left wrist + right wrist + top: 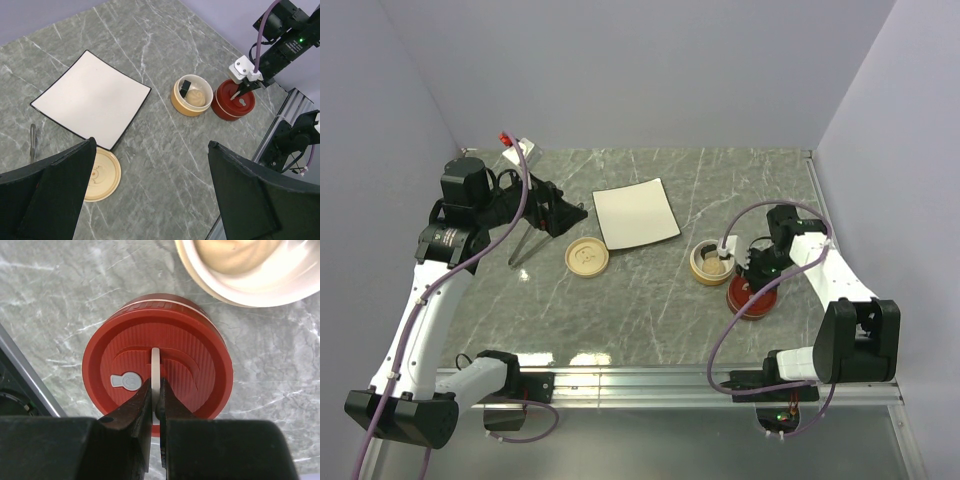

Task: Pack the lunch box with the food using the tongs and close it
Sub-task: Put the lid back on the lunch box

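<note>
On the marbled tabletop (pixel 650 300), one ribbed round red lid (pixel 200 365) is pinched by its white tab (pixel 155 367) in the right tool (pixel 155 391); the left tool (pixel 151 150) is spread apart.

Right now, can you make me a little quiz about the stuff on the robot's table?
1. True or false: the white plate has nothing on it.
2. Fill in the gap: the tongs lie nearer the ___ arm.
3. What is the right gripper pinching?
A) the tongs
B) the white handle on the red lid
C) the white plate

Key: 1 true; 2 left; 3 B.
</note>
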### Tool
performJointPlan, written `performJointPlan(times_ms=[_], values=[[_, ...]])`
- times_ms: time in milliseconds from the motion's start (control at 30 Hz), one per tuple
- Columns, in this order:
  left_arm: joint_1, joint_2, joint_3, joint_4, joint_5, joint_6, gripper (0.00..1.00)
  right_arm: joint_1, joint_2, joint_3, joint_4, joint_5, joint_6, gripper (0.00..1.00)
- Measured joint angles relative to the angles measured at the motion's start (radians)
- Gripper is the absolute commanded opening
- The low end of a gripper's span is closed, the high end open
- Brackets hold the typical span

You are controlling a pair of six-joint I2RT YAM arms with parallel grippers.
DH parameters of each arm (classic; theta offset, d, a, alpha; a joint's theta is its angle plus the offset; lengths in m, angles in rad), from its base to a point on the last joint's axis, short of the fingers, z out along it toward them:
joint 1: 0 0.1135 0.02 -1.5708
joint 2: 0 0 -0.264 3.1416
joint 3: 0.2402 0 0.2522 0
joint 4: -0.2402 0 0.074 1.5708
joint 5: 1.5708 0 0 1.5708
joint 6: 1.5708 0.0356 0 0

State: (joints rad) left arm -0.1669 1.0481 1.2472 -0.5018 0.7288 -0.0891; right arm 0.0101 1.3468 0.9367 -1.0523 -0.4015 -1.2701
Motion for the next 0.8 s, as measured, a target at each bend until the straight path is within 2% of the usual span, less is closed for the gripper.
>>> performJointPlan(times_ms=[400, 800], values=[[0.000, -0.006, 0.000, 0.000, 0.000, 0.010, 1.00, 0.000, 0.000, 0.073, -0.062, -0.025, -0.064, 0.00], [0.000, -0.007, -0.002, 0.000, 0.000, 0.018, 0.99, 0.000, -0.018, -0.011, -0.039, -0.002, -0.134, 0.00]])
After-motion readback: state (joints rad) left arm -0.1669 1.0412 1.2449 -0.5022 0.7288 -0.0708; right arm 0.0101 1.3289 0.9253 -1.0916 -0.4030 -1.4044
